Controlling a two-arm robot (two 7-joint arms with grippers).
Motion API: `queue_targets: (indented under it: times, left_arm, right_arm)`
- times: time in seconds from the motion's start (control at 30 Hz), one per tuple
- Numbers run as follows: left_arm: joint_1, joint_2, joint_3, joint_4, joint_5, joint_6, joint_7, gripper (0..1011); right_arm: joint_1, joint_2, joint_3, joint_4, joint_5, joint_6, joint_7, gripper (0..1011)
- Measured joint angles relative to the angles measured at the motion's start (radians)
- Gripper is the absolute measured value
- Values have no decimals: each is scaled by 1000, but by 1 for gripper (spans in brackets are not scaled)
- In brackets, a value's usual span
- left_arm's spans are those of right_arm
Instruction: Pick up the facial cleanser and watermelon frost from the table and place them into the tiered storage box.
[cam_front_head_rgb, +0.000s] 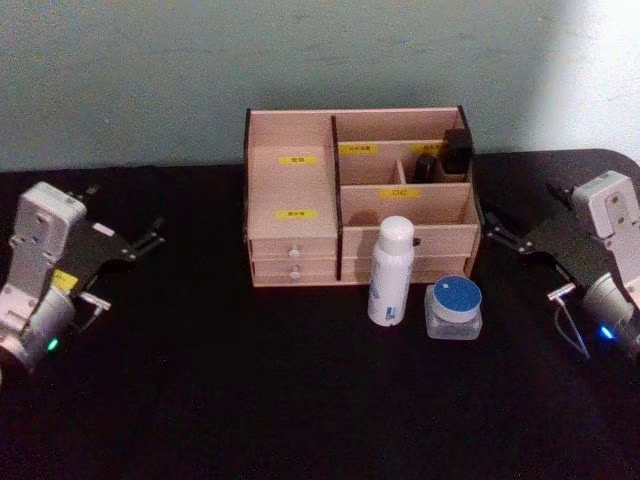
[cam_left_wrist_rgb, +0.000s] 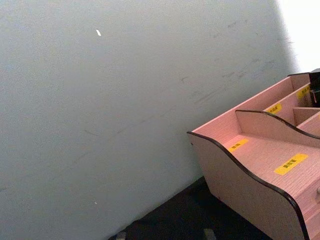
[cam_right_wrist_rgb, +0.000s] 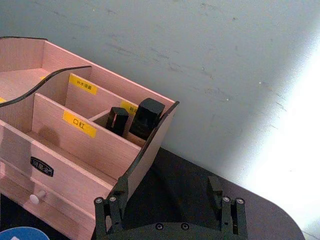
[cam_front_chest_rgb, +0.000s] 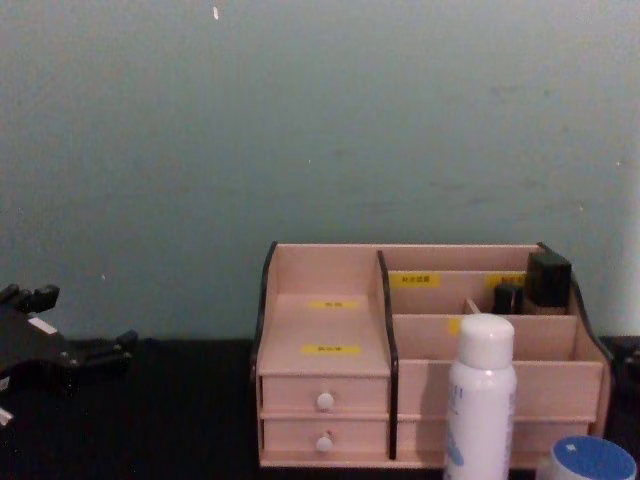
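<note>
both hands spread wide at either side of the box

the left hand (cam_front_head_rgb: 124, 213) hangs above the surface (cam_front_head_rgb: 250, 400), its fingers apart, well off from the left end of the tiered storage box (cam_front_head_rgb: 300, 187). the right hand (cam_right_wrist_rgb: 167, 189) sits at the opposite end, fingers likewise spread, near the box's black curved side panel. the facial cleanser (cam_front_head_rgb: 390, 270) stands upright on the surface between the two hands, closer to the right one, just in front of the box's lower drawers. the watermelon frost (cam_front_head_rgb: 453, 308) rests beside it on the side toward the right hand, blue lid up, slightly apart from the bottle. it is the task thing nearest the right hand, lying inward and a little forward of its fingers. two small black bottles (cam_front_head_rgb: 443, 158) stand in the box's rear compartment at the end by the right hand.
</note>
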Motion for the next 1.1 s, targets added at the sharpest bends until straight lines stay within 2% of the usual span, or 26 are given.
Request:
queue_targets:
  times: [0.27, 0.43, 0.63, 0.8, 1.1]
  left_arm:
    - [0, 0, 0, 0, 0, 0, 0, 1001]
    - [0, 0, 0, 0, 0, 0, 0, 1001]
    - [0, 0, 0, 0, 0, 0, 0, 1001]
    - [0, 0, 0, 0, 0, 0, 0, 1001]
    - [0, 0, 0, 0, 0, 0, 0, 1001]
  right_arm:
    - [0, -9, 24, -4, 2, -8, 26, 1002]
    - [-27, -2, 53, -37, 22, -21, 41, 1003]
    - [-83, 27, 93, -113, 56, -29, 75, 1002]
    - [-140, 62, 116, -193, 86, -40, 132, 1002]
    - [-203, 95, 120, -276, 125, -49, 245, 1002]
